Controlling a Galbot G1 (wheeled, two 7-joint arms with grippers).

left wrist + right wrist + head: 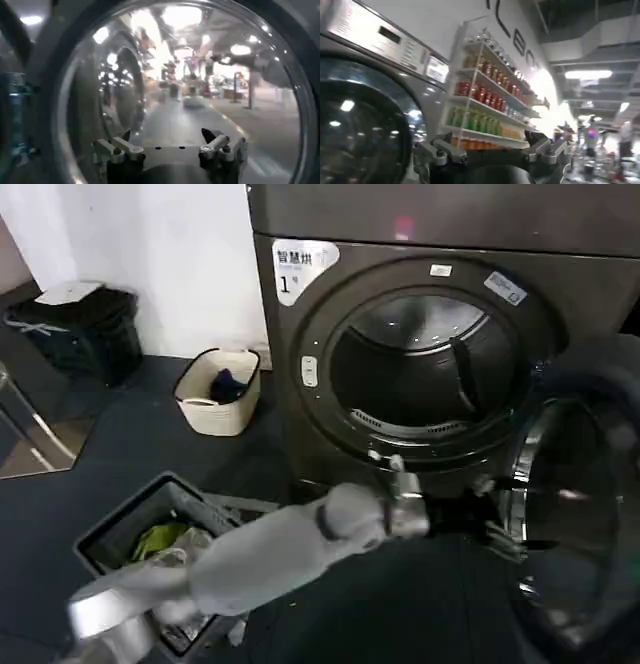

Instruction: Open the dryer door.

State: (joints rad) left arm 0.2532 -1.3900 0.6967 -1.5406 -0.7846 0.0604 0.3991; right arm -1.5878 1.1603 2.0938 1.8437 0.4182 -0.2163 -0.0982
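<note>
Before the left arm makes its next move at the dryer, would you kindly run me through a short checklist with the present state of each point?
1. Door swung off the dryer: ok, it hangs open on the right.
2. Drum opening unobstructed: ok.
3. Left pincer at the door's edge: ok.
4. Left pincer gripping the door: not ok, in the left wrist view its fingers stand apart before the glass.
5. Right pincer out of the way: cannot tell.
6. Basket clear of the arm: cannot tell.
</note>
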